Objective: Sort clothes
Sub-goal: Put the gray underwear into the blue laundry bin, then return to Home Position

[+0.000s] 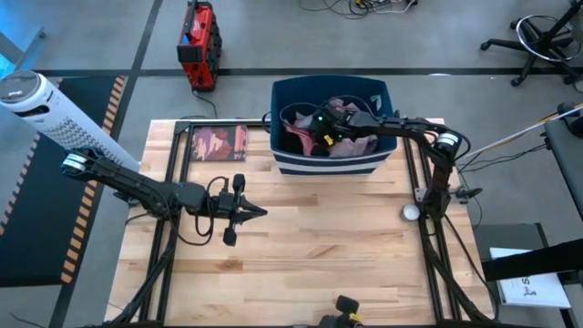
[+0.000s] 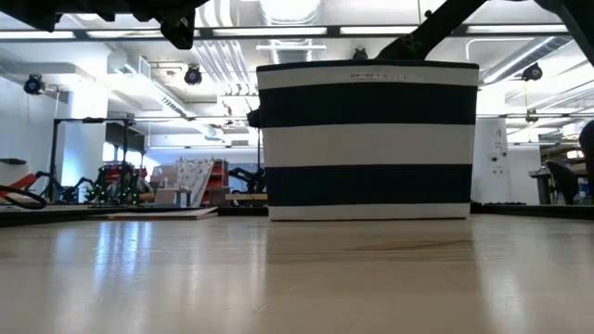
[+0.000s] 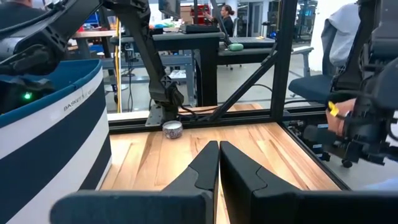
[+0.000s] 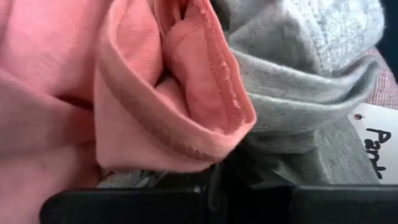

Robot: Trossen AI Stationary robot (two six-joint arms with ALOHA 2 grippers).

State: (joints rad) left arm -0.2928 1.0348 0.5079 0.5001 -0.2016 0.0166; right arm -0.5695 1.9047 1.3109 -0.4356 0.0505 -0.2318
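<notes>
The clothes lie piled in a blue-and-white striped basket [image 1: 330,157] at the table's far middle, also seen in the low view [image 2: 367,139]. Pink [image 1: 353,146], dark and maroon [image 1: 299,137] pieces show in it. My right gripper [image 1: 325,128] reaches down into the basket from the right. Its wrist view is filled by a folded pink garment [image 4: 161,106] and a grey garment [image 4: 298,81] with a white tag [image 4: 379,146]. My left gripper [image 3: 219,152] is shut and empty, above the bare table left of centre [image 1: 260,212].
A flat dark-red booklet [image 1: 219,143] lies on the table left of the basket. A small silver round can [image 1: 411,212] stands by the right arm's base and also shows in the left wrist view [image 3: 172,129]. Black frame rails [image 1: 178,182] run along both table sides.
</notes>
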